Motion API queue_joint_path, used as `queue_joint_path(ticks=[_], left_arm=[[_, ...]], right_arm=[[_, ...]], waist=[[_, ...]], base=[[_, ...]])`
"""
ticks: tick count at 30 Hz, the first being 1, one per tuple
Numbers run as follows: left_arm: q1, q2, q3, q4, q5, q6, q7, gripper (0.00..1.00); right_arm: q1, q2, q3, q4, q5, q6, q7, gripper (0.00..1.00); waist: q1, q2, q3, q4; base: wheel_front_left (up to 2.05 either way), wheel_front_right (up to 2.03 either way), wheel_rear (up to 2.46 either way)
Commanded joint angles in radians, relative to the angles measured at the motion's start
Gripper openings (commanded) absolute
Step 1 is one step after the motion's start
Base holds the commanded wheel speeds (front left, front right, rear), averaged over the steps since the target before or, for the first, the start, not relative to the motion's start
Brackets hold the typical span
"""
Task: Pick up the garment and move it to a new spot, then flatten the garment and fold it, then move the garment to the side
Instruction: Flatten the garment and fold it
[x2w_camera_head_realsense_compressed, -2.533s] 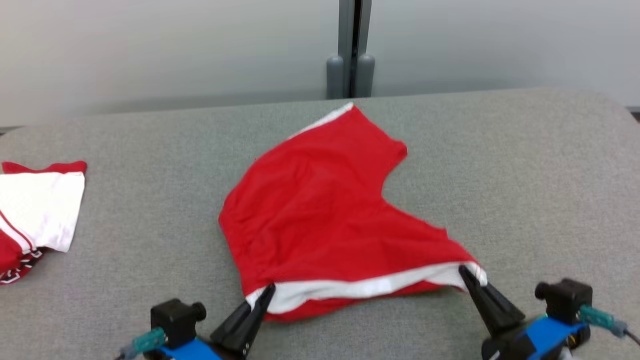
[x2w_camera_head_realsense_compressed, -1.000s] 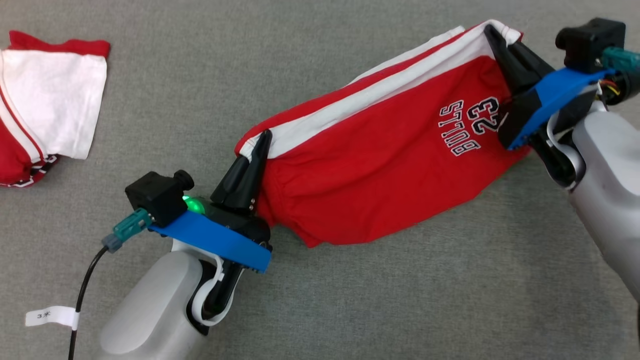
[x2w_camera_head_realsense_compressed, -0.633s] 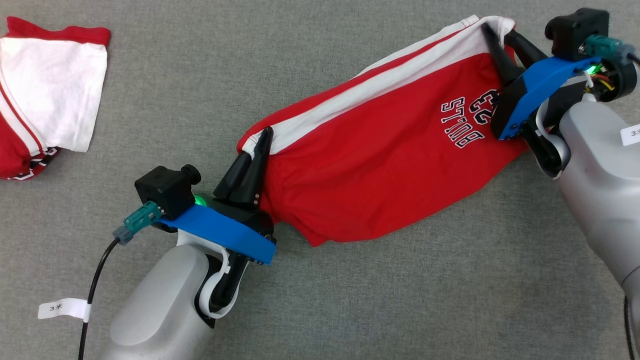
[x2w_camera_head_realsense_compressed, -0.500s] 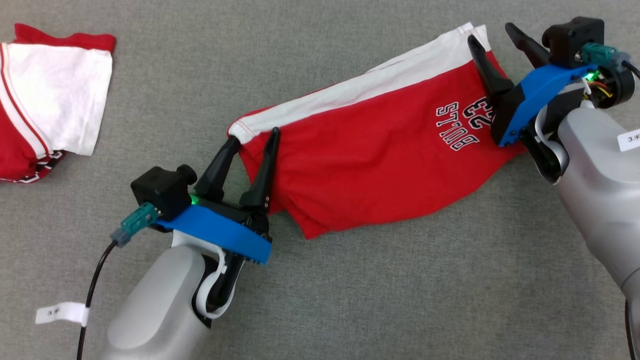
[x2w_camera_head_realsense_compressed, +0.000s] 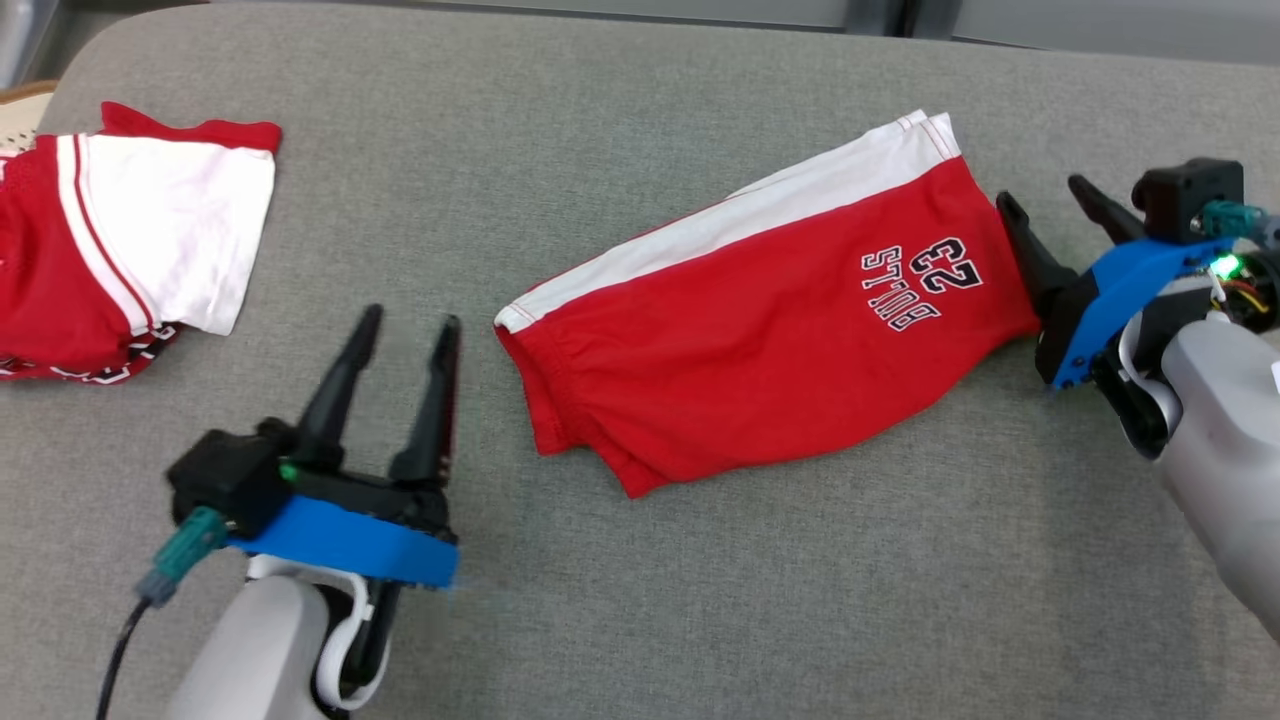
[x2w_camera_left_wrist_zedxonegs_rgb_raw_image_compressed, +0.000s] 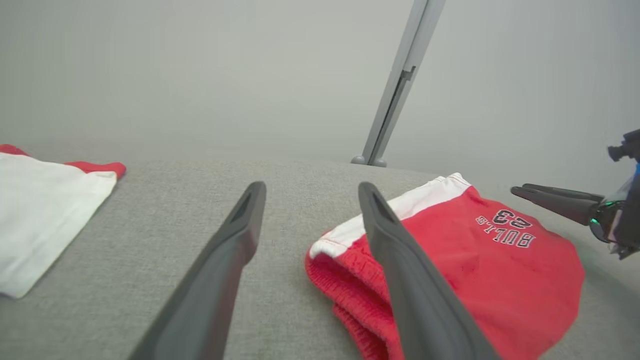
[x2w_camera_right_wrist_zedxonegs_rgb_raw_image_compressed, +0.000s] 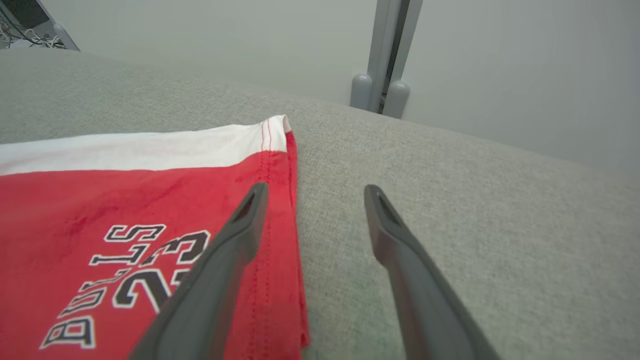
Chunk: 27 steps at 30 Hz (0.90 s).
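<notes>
Now that both grips have been let go, the grey surface (x2w_camera_head_realsense_compressed: 700, 600) carries the red garment (x2w_camera_head_realsense_compressed: 760, 350) lying flat by itself. A second ago it was stretched between the two arms and partly raised. It is a pair of shorts folded in half, lying right of the middle of the surface and slanting from its elastic waist end, nearer the front, up to its hem end toward the far edge. The white side stripe runs along the far side. Well apart from it, at the left edge, lies a second red and white garment (x2w_camera_head_realsense_compressed: 130, 250). The left gripper (x2w_camera_head_realsense_compressed: 412, 318) sits left of the waist end and clear of the cloth with its fingers (x2w_camera_head_realsense_compressed: 335, 390) spread and empty; half a second ago they straddled the waistband corner. The right gripper (x2w_camera_head_realsense_compressed: 1040, 190) is also spread and empty just beside the hem end, where it earlier stood over the cloth. Whether its nearer finger touches the hem cannot be told. The black and white "BULLS 23" print (x2w_camera_head_realsense_compressed: 920, 282) lies face up near the hem end. The head camera has shifted too, so the far edge of the surface now shows.
</notes>
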Motion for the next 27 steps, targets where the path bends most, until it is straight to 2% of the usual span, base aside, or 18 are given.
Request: queue_joint_path(ticks=[1,5,8,12,18,19,20,21,27], left_arm=[[0.021,-0.007,0.037,-0.019,0.015,0.01,-0.005,1.0],[0.058,-0.053,0.174,-0.089,0.089,0.061,-0.005,1.0],[0.092,-0.1,0.271,-0.131,0.134,0.076,-0.005,1.0],[0.128,-0.143,0.358,-0.163,0.206,0.066,-0.005,1.0],[0.158,-0.184,0.421,-0.162,0.281,0.046,-0.005,1.0],[0.16,-0.187,0.423,-0.156,0.294,0.044,-0.005,1.0],[0.159,-0.191,0.426,-0.154,0.304,0.043,-0.005,1.0],[0.159,-0.194,0.428,-0.149,0.312,0.041,-0.005,1.0],[0.166,-0.204,0.431,-0.124,0.344,0.032,-0.005,1.0]], right_arm=[[0.02,-0.006,0.007,0.005,0.01,0.0,0.004,1.0],[0.041,-0.008,0.021,0.012,0.04,0.0,0.01,1.0],[0.056,-0.002,0.034,0.018,0.057,0.0,0.019,1.0],[0.07,0.007,0.052,0.024,0.074,0.0,0.027,1.0],[0.105,0.025,0.079,0.029,0.112,0.0,0.064,1.0],[0.111,0.027,0.083,0.029,0.117,0.0,0.073,0.75],[0.116,0.031,0.088,0.026,0.125,0.0,0.083,0.43],[0.121,0.034,0.093,0.021,0.135,0.0,0.093,0.0],[0.15,0.038,0.096,-0.011,0.199,0.0,0.098,0.0]], waist=[[0.0002,-0.0001,-0.002,0.005],[0.0002,-0.0001,-0.002,0.016],[0.0002,-0.0001,-0.004,0.018],[0.0002,-0.0001,-0.009,0.02],[0.0002,-0.0001,-0.02,0.022],[0.0002,-0.0001,-0.022,0.023],[0.0002,-0.0001,-0.024,0.023],[0.0002,-0.0001,-0.025,0.023],[0.0002,-0.0001,-0.05,0.01]], base=[[0.0,0.0,0.0],[0.0,0.0,0.0],[0.0,0.0,0.0],[0.0,0.0,0.0],[0.0,0.0,0.0],[0.0,0.0,0.0],[0.0,0.0,0.0],[0.0,0.0,0.0],[0.0,0.0,0.0]])
